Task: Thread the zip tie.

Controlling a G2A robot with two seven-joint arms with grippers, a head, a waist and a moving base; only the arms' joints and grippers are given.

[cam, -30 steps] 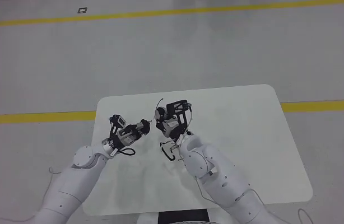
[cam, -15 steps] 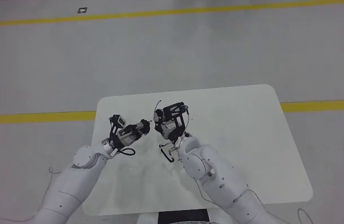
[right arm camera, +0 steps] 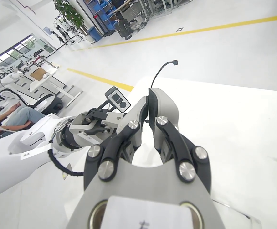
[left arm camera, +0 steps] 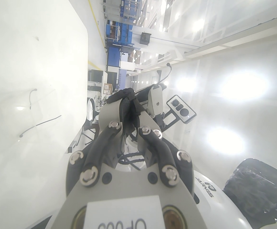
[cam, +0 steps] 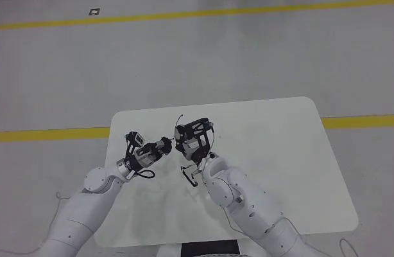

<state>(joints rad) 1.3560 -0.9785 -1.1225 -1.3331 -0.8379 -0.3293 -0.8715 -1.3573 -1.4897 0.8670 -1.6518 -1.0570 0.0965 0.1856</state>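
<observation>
The zip tie (right arm camera: 158,72) is up off the counter (cam: 280,160), held in the air over the counter's 10 o'clock part; the right gripper (right arm camera: 148,96) has its fingers pressed together on the strap, pinching it partway along; from the pinch the strap rises and curves toward 12 o'clock in the top view, ending in the small square head, which stands free with nothing through it.

The left gripper (left arm camera: 127,96) sits just at 9 o'clock of the right one, the two tips nearly meeting; its fingers are closed against each other, but whether they pinch the strap's tail or only their own dark pads I cannot tell, as that end is hidden between the two grippers.

By my reading, the pick-up and lift are done and the threading itself is not; no closed loop shows anywhere, and the head's slot looks empty. What is left is the core of the job: bending the strap round, bringing the tail to the head, lining it up with the slot, and pushing it through until it catches; call it roughly the first third.
</observation>
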